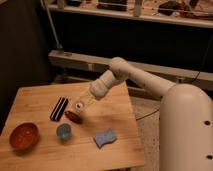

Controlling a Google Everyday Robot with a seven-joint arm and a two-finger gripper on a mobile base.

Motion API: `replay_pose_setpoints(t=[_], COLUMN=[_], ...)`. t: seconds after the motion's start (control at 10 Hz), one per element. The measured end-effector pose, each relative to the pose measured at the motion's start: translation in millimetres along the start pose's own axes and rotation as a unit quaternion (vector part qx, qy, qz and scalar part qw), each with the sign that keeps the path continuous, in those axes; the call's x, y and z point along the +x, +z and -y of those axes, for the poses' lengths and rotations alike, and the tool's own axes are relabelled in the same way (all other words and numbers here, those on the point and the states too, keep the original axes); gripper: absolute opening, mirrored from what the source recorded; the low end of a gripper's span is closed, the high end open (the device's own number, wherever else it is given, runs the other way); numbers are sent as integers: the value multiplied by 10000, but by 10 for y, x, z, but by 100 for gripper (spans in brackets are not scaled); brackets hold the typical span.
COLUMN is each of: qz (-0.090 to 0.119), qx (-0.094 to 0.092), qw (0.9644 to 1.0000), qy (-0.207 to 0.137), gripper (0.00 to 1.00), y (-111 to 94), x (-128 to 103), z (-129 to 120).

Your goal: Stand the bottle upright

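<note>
Gripper (86, 101) was out over the middle of the wooden table (122, 150), arm reaching in from the robot's body on the right. The bottle (79, 105) was right at its tip, off the tabletop, tilted w/ one round pale end facing the camera. It sat just above the dark red oblong object (74, 116), and the blue cup (63, 131) was near, lower left.

Handling, as a guess: small translucent plastic, prob. light and maybe empty, so it should've tipped easily. Thin walls would give under a hard squeeze, and the smooth round body could've rolled or slipped. Best hold looked like across the wide body, mid-height, not the narrow neck, so the base could come down flat.

Fingers: pressed in as tight as they go, pinching the bottle, as far as could be made out. Exact contact spots on the body weren't clear. Nothing else was touched. The red piece below was close enough to foul the set-down.
</note>
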Motion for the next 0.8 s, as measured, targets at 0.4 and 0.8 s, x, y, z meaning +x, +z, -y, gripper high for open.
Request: replay_pose_setpoints(t=[0.4, 0.8], qz=[-218, -346], qx=[138, 211], qw=[9993, 9981], qy=[286, 458], gripper=[0, 0], y=[-20, -48], x=[95, 109], z=[37, 64])
